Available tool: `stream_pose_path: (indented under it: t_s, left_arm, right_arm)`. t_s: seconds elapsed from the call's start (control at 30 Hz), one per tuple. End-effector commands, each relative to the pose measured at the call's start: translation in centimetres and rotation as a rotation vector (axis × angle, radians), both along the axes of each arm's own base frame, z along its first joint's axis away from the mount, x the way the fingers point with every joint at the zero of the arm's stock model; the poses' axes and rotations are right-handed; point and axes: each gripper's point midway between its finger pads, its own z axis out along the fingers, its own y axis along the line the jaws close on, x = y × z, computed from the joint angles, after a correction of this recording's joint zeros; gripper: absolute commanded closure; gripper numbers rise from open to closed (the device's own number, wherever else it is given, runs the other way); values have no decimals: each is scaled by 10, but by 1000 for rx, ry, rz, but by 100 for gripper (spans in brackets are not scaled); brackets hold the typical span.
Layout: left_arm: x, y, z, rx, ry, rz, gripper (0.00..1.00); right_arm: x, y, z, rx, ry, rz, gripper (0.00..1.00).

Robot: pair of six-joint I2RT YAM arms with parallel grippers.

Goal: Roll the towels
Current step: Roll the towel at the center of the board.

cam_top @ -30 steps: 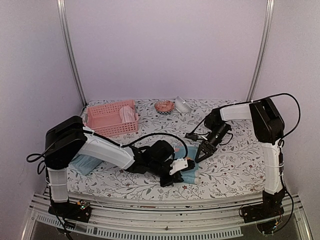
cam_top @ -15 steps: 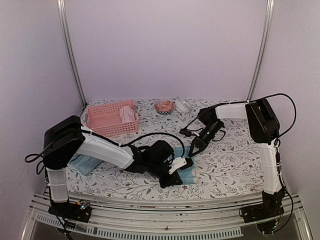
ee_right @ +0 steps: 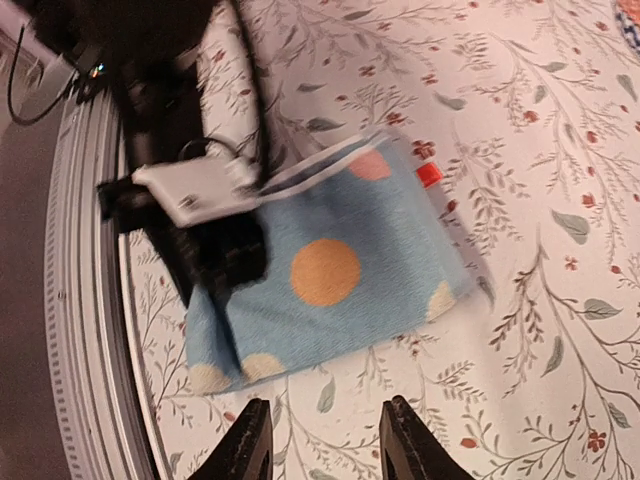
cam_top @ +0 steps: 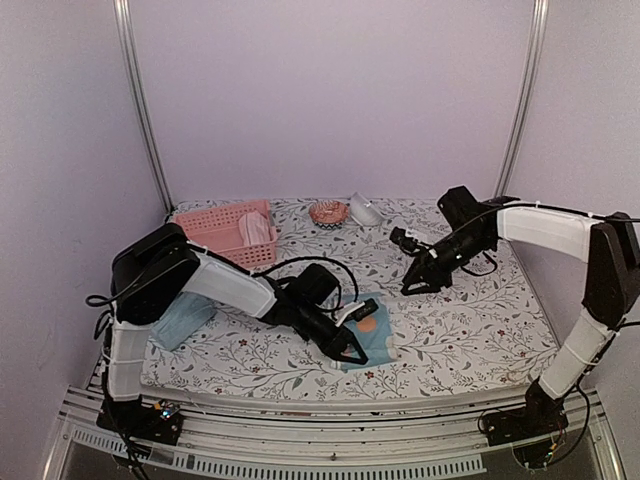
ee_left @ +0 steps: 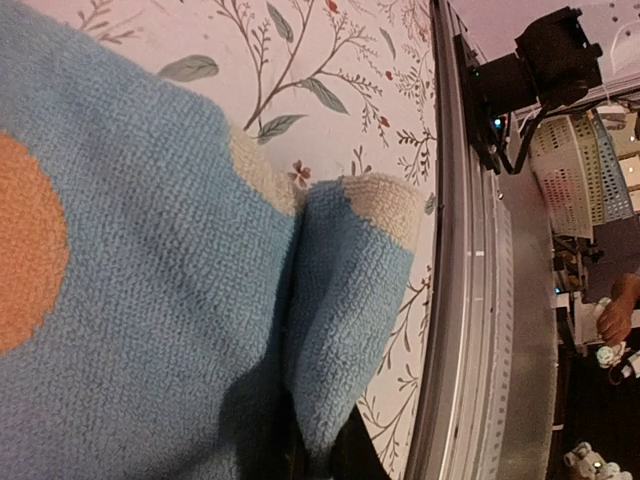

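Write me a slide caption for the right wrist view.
Left gripper pinches the blue dotted towel on the floral tablecloth; right gripper hovers open above.

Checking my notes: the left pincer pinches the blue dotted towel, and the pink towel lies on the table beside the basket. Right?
No: the top view shows the pink towel lying inside the basket, not beside it. The left pincer does pinch the blue dotted towel.
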Motion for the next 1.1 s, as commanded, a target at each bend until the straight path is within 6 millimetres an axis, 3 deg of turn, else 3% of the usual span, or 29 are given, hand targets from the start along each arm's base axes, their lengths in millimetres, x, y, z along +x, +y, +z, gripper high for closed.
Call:
stream_pose_path:
  t_s: [0.0,0.2,0.4,0.57,0.73,0.87,0.97,1.07]
  left_arm:
    - [-10,28,-45,160,264,86,97]
    - [-4,32,-54,261,359,164,96]
    - [0,32,-54,279,361,177,95]
    - [3,32,-54,279,364,181,95]
    - [7,33,-55,278,371,185,97]
    - [10,33,-52,268,363,181,95]
    - [17,36,-41,250,299,173,83]
    - [33,46,-24,255,124,206,71]
  right_arm:
    - [-51,12,-37,-88,-165,186,61]
    - [-82,39,-56,-192,-377,317,52]
    - [-95,64,-64,-200,-460,394,53]
    - [-102,63,-91,-278,-453,436,56]
    - [-112,61,-103,-309,-467,467,57]
    - [-116,61,-113,-328,-429,471,75]
    - [-120,55,-125,-360,-389,480,89]
    - [-128,56,-125,-310,-250,479,95]
